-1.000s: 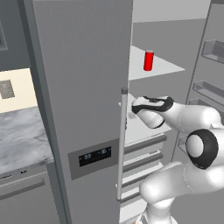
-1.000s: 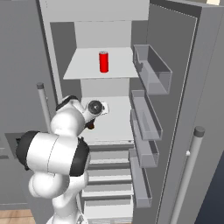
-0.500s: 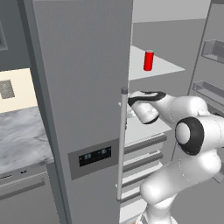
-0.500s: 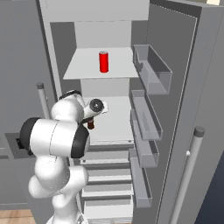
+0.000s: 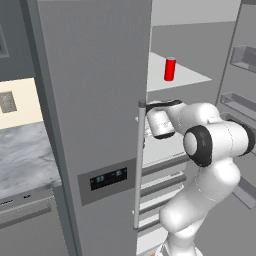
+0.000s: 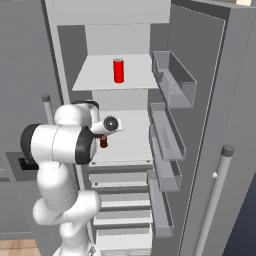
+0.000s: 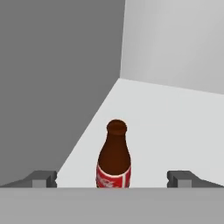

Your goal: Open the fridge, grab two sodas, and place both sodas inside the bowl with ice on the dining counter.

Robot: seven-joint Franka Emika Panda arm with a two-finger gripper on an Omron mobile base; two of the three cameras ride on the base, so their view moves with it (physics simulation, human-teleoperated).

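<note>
Step in hand looks like the reach for the brown bottle; hand is spread wide, tips either side of it, nothing pinched yet; I'd drive straight in, keep the bottle centred, close on the body at label height, not the neck, then lift clear of the shelf before backing out; fridge right door open; bottle stands upright on the middle shelf near the left wall, brown, red-and-white label; red can upright on the shelf above.
</note>
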